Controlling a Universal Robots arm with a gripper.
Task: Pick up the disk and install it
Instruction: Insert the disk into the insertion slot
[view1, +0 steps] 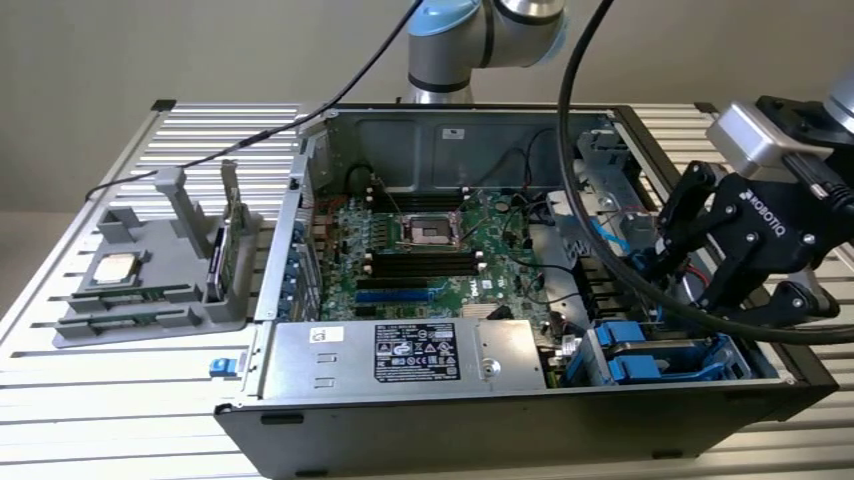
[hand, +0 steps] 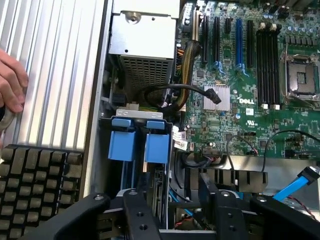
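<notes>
While the disk (hand: 157, 147) is sitting on edge in the drive cage (view1: 667, 362), let's sweep across from the exterior view's left. Out there the grey holder (view1: 154, 285) is standing on the slatted worktop (view1: 120, 410), carrying the small square chip (view1: 118, 268), well apart from the action. In the middle the open computer case (view1: 288, 260) is lying on its side, its motherboard (view1: 414, 250) facing up.

Now to the exterior view's right, where it matters. The gripper (hand: 175, 205) is hanging over the cage corner of the case, and the disk is lying just ahead of the fingers (hand: 137, 220). Its blue carrier tab is facing up toward them. Its long axis, by my reading, is running straight down into the slot, alongside a second blue carrier (hand: 122, 142).

The fingers are standing wide apart and gripping nothing. One is hovering just beside the disk's metal edge, though I cannot tell whether it is brushing it. In the wrist view a person's hand (hand: 10, 82) is resting on the worktop outside the case wall.
</notes>
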